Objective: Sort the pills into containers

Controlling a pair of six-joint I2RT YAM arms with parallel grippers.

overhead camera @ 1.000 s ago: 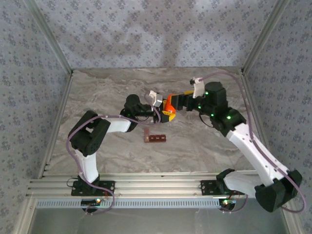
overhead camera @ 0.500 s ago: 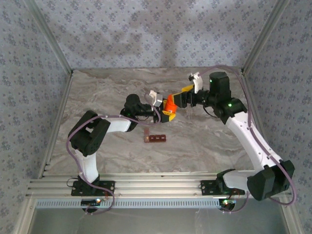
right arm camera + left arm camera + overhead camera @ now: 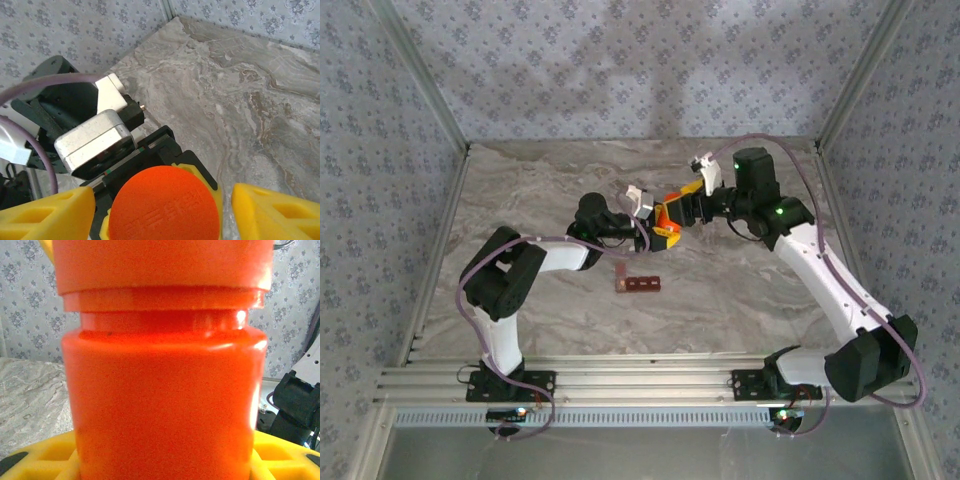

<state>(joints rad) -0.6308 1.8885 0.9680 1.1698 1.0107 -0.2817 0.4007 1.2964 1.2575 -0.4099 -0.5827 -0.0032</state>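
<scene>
Containers (image 3: pixel 638 285), a dark red-brown strip of four joined cells, lie flat on the grey marbled table (image 3: pixel 540 190), in front of the left arm's forearm and well apart from both grippers. Walls (image 3: pixel 620 70) papered in a small blue-grey floral print close in three sides, and an aluminium rail (image 3: pixel 620 385) carries the arm bases at the near edge.

From above, the left gripper (image 3: pixel 660 228) is clamped on the body of an orange bottle (image 3: pixel 669 214) held off the table. The left wrist view adds the bottle's neck ring and the yellow pads (image 3: pixel 280 455) pressed at its base. The right wrist view looks down on the round orange cap (image 3: pixel 165 205), with the right gripper (image 3: pixel 682 206) spread wide, its yellow fingers (image 3: pixel 272 210) on either side and not touching it.

Compared with a second ago, the right gripper has moved in over the cap and turned; the strip has not shifted.
</scene>
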